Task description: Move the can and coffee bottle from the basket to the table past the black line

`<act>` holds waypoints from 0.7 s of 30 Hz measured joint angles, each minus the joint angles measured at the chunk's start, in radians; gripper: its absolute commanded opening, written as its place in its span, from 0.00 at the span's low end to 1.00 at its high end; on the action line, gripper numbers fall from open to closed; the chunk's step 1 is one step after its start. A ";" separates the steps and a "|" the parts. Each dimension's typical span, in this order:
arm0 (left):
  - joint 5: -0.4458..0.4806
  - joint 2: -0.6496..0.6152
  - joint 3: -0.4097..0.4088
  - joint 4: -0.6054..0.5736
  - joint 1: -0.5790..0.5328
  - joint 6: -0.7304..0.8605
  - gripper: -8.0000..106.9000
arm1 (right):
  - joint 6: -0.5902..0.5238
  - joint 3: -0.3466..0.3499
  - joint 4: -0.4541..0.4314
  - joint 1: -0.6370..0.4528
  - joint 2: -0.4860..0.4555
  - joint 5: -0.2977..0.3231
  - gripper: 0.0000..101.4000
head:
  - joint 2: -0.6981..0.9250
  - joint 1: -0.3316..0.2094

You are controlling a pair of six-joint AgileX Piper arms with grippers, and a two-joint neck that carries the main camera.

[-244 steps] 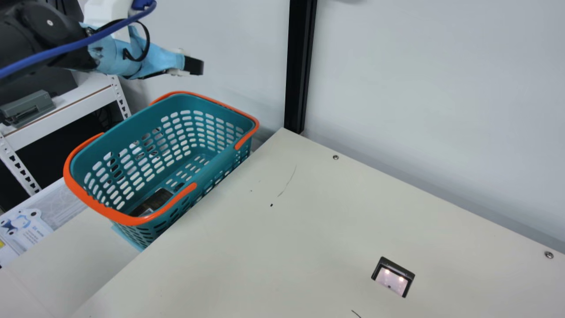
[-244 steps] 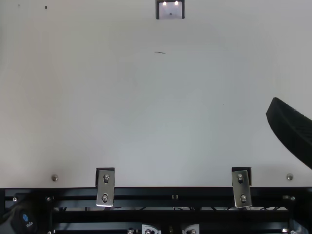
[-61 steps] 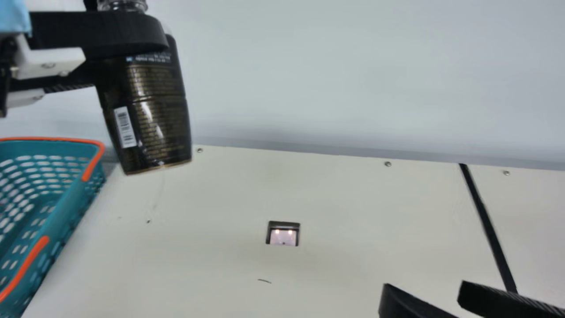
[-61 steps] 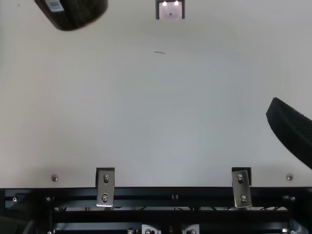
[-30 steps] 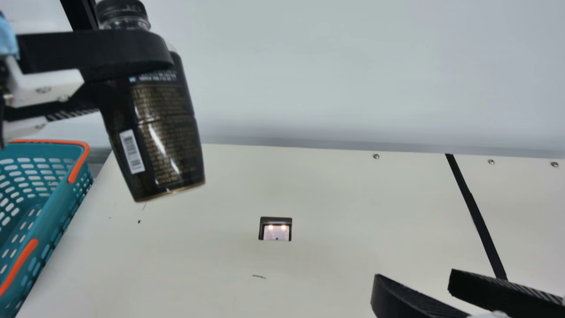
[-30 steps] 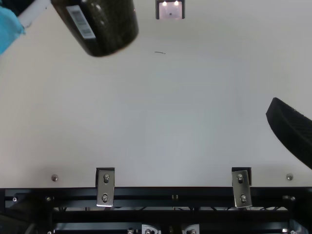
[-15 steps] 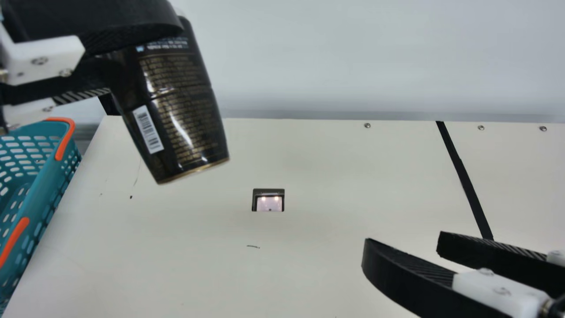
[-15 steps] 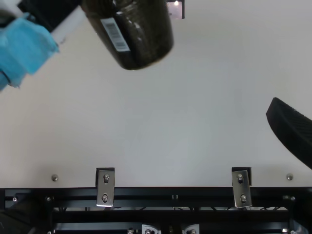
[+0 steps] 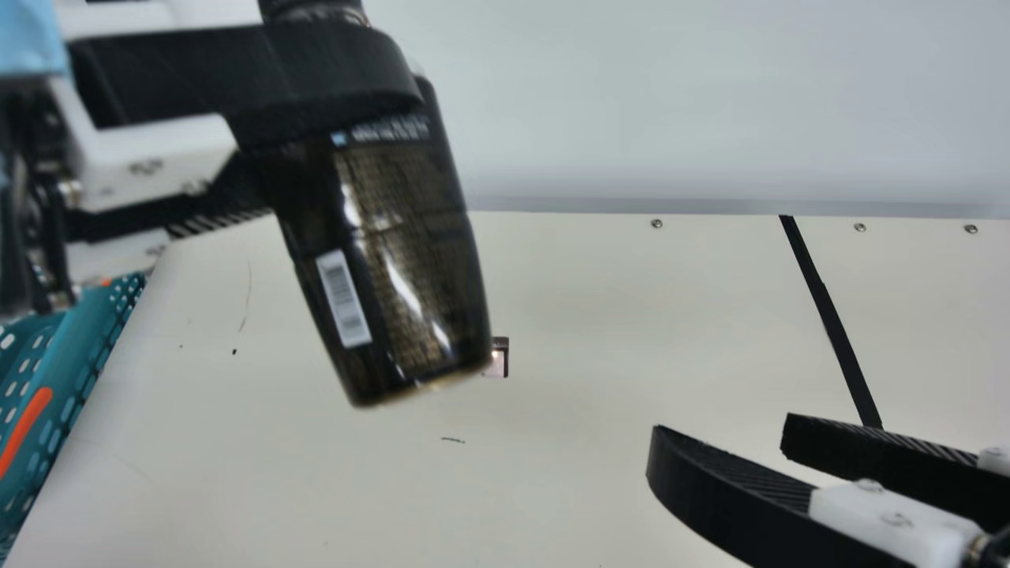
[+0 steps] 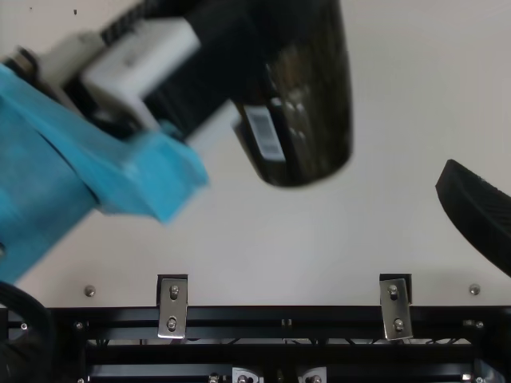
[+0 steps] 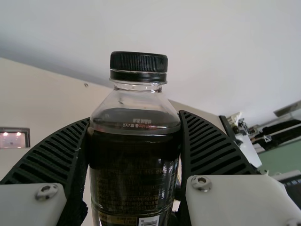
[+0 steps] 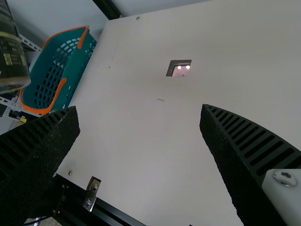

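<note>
1. Basket [image 9: 76, 335]: placed beside the counter's left edge, orange handles folded along its rim. Contents cannot be made out; whether the can is inside cannot be told.
2. Left tool [image 11: 135, 120]: closed onto the coffee bottle [image 9: 387, 268], which is clamped from both sides around its upper body, below the cap [image 11: 138, 63]. Grip looks firm.
3. Coffee bottle: held raised over the counter [image 9: 568, 457], left of the black line. Long axis tilted off upright in main view, cap up-left, base down-right; should be straightened before being set down.
4. Cutout [image 9: 501, 359]: partly hidden behind the bottle's base in main view.
5. Right tool [image 9: 722, 426]: spread wide, nothing held. Positioned nearer the line than the bottle; could be bumped if the bottle is carried low.
6. Black line [image 9: 830, 323]: run from the counter's far edge toward its near edge, lower part overlapped by the right tool. Must be crossed rightward by the bottle, so a fair stretch of carrying is judged left.
</note>
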 measured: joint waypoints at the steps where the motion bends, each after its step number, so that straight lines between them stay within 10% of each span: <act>1: 0.013 0.000 -0.004 0.007 -0.016 -0.018 0.16 | 0.000 0.000 0.000 0.000 0.000 0.000 1.00 | 0.000 0.000; 21: 0.077 0.001 -0.043 -0.035 -0.127 -0.238 0.16 | 0.000 0.000 0.000 0.000 0.000 0.000 1.00 | 0.000 0.000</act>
